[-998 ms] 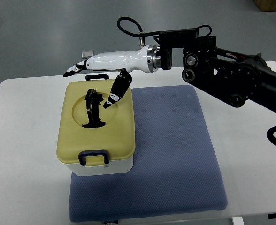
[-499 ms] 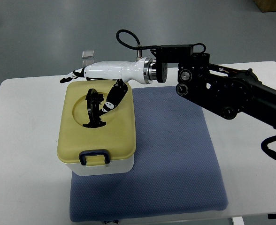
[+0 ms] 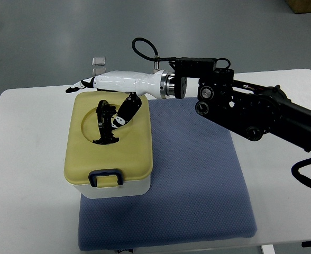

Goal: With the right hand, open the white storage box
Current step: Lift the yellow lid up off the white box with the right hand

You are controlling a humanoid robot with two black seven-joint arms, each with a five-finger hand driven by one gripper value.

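Sitting on the left part of a blue mat (image 3: 198,174) near the tabletop's (image 3: 28,159) left edge, the box (image 3: 109,153) is seen closed, its yellow lid (image 3: 129,148) carrying a black handle (image 3: 106,124). The right hand (image 3: 110,90) is held over the lid's far edge, fingers spread and nothing gripped, thumb hanging beside the handle. If the front latch (image 3: 106,178) is left fastened, the whole box could be dragged or tipped by a pull.
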